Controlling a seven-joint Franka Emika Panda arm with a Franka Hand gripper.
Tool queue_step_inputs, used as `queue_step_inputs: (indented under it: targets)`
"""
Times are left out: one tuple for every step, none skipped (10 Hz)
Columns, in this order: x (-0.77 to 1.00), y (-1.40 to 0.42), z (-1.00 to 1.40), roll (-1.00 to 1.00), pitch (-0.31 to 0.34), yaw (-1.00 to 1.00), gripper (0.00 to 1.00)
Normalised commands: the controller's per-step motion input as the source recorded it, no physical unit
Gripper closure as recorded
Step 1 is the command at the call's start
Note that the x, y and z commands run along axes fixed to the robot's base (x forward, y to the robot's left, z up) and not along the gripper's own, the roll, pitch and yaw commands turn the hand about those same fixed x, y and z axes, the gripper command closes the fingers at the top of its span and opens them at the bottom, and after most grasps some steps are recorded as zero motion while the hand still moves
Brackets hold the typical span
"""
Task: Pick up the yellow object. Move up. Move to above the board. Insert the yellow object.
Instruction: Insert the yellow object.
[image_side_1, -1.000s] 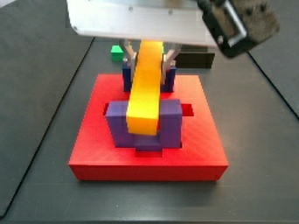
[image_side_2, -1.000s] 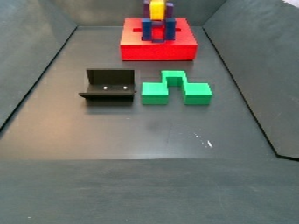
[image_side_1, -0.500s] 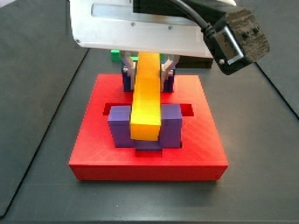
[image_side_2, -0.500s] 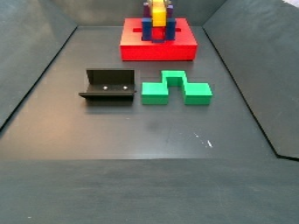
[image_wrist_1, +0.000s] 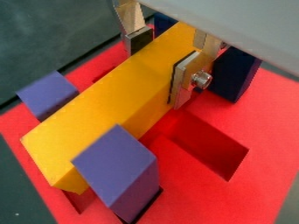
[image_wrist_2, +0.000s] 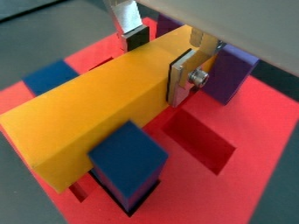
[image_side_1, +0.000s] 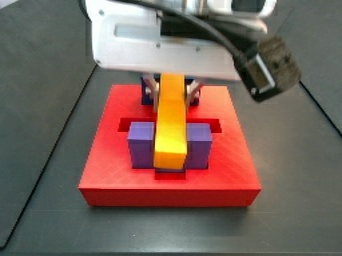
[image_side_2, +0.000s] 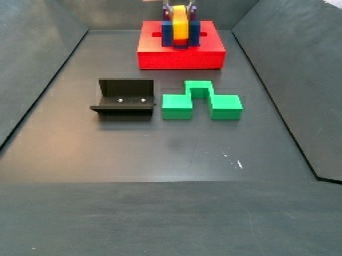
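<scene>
The yellow object (image_side_1: 171, 120) is a long bar lying nearly level in the channel between the upright posts of the red board (image_side_1: 120, 180). In a side view its front end shows between two purple posts (image_side_1: 139, 140). In both wrist views the gripper (image_wrist_1: 160, 63) (image_wrist_2: 156, 61) is shut on the yellow object (image_wrist_1: 105, 109) (image_wrist_2: 100, 105) near its middle, with one dark pad flat against its side. An empty recessed slot (image_wrist_1: 211, 149) lies in the board (image_wrist_1: 263, 175) beside the bar. In a side view the board (image_side_2: 154, 58) stands at the far end of the floor.
The dark fixture (image_side_2: 123, 98) and a green stepped block (image_side_2: 202, 101) stand side by side mid-floor, well away from the board. Blue posts (image_wrist_2: 128, 153) and a purple post (image_wrist_2: 233, 74) flank the bar closely.
The yellow object has stayed nearly level, sinking between the posts. The gripper has come down with it.
</scene>
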Motion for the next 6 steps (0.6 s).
queue_step_inputs:
  targets:
    - [0.02,-0.09,-0.37,0.03,0.000,0.00,1.00]
    - [0.03,-0.10,-0.28,0.01,0.000,0.00,1.00]
    - [0.06,-0.08,-0.19,0.00,0.000,0.00,1.00]
    - [0.10,-0.03,-0.15,0.00,0.000,0.00,1.00]
    - [0.07,0.00,-0.19,0.00,0.000,0.00,1.00]
    - [0.09,0.00,-0.24,-0.01,-0.013,-0.01,1.00]
